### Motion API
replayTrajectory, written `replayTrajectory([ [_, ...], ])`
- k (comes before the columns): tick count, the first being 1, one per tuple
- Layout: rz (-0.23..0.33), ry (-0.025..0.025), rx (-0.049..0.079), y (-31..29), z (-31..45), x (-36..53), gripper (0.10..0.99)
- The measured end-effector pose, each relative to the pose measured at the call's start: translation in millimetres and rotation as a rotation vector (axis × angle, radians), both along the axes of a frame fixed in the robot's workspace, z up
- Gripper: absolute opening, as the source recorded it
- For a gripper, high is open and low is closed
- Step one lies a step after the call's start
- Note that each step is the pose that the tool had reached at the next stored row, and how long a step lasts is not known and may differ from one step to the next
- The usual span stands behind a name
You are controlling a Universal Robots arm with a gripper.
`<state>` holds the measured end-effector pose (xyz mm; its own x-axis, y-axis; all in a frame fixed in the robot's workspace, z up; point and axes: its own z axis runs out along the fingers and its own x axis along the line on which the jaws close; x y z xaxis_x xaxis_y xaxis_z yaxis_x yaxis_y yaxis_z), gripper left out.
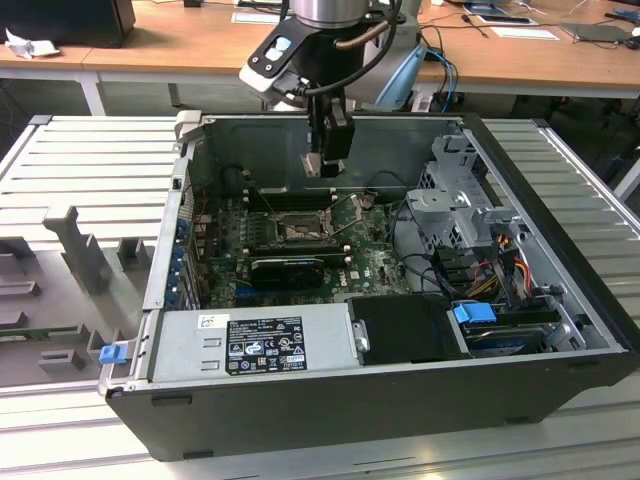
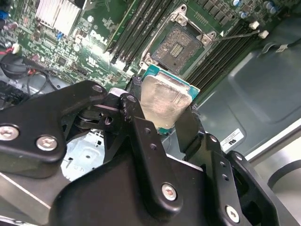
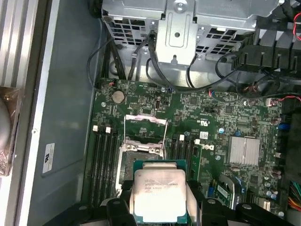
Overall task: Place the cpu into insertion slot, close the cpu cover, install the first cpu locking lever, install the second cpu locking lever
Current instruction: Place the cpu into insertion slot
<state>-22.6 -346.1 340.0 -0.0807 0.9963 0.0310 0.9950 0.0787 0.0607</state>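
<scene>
Cpu is held in the pincer, above the open computer case (image 1: 400,400). In the exterior view the case lies on its side on a ribbed grey desk (image 1: 90,150); the arm reaches down from above, and the pincer (image 1: 325,165) hangs over the green board (image 1: 370,260), above the insertion slot (image 1: 300,232) and apart from it.

In the second wrist view the pincer (image 2: 163,107) grips the cpu (image 2: 164,94) by two opposite edges, its pale metal face towards the camera; the insertion slot (image 2: 181,47) lies beyond it, uncovered, with long black memory slots (image 2: 136,33) on both sides.

In the first wrist view the cpu (image 3: 159,188) sits between the black fingers (image 3: 194,197) of the pincer (image 3: 159,203), partly in front of the insertion slot (image 3: 128,162); the cpu cover (image 3: 145,123) is swung open beyond the slot; a silver finned block (image 3: 243,150) sits on the board (image 3: 211,117).
</scene>
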Motion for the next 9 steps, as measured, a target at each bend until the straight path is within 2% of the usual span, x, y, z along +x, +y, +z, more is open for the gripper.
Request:
replayTrajectory([
  [2,-0.035,0.0002,0.0,0.0,-0.9,0.0,0.529],
  [9,-0.044,0.0009,0.0,0.0,-6.3,-1.3,0.529],
])
